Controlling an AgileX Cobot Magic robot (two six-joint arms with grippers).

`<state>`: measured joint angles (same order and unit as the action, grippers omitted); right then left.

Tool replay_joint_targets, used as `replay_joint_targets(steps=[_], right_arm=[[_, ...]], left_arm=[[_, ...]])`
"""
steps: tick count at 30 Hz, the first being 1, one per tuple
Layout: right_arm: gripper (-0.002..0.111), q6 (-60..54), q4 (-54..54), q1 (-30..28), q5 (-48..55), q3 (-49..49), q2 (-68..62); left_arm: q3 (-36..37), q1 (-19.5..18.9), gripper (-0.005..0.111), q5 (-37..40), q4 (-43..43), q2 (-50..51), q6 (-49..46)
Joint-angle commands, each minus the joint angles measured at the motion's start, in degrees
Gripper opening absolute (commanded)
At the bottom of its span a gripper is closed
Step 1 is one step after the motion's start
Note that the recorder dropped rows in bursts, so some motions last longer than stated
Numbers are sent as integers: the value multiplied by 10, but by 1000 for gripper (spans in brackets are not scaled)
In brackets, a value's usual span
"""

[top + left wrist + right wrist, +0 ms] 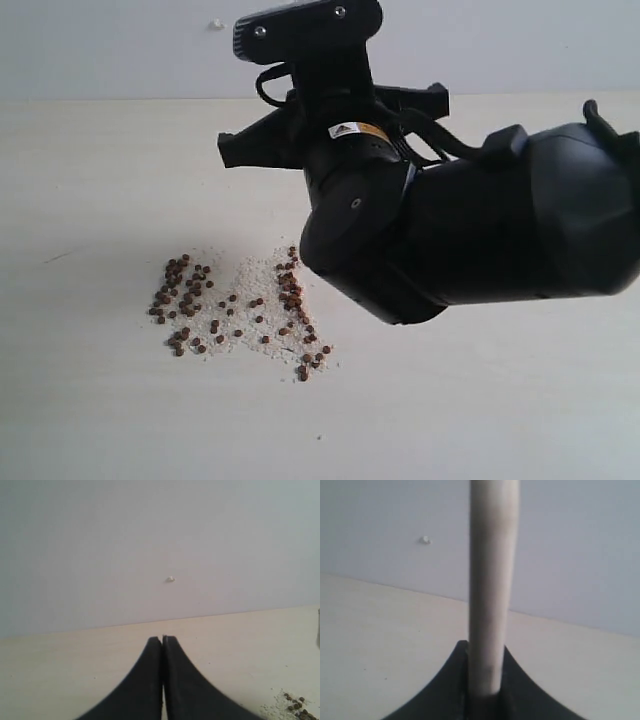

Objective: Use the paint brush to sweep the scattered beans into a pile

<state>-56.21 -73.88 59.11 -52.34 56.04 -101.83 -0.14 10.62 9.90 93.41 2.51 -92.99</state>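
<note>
Exterior view: the beans [258, 302] are seen scattered among whitish grains [255, 270] mid-surface [100, 150], well off its far edge, partly blocked by the right arm [480, 230]. Left wrist view: the left end effector [162, 642] is shown pressed fully closed, nothing in it. Only in the right wrist view is the paint brush [492, 555] shown, its pale handle clamped by the right end effector [485, 650]; the bristles are hidden.

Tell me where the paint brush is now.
The paint brush sits clamped by its pale handle in the right pincer, seen in the right wrist view. In the exterior view the right arm hides it, held up high beyond the beans.
</note>
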Motion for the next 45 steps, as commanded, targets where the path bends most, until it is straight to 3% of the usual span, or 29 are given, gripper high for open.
replay_joint_targets(steps=[1, 4, 9, 15, 23, 36, 41, 45], right_arm=[[0, -80, 120, -37, 51, 4, -22], [0, -15, 319, -78, 122, 4, -61], [0, 176, 634, -135, 130, 4, -106], [0, 191, 708, -162, 151, 4, -151], [0, 442, 923, -162, 180, 4, -162], [0, 554, 962, -161, 207, 4, -87], [0, 493, 815, -161, 201, 4, -40], [0, 525, 573, -155, 173, 4, -21]], left_arm=[[1, 4, 0, -1, -1, -3, 0], [1, 4, 0, -1, -1, -3, 0], [1, 4, 0, -1, -1, -3, 0], [1, 4, 0, -1, -1, -3, 0], [1, 4, 0, -1, -1, -3, 0], [1, 4, 0, -1, -1, -3, 0], [1, 4, 0, -1, -1, -3, 0], [1, 4, 0, -1, -1, -3, 0]])
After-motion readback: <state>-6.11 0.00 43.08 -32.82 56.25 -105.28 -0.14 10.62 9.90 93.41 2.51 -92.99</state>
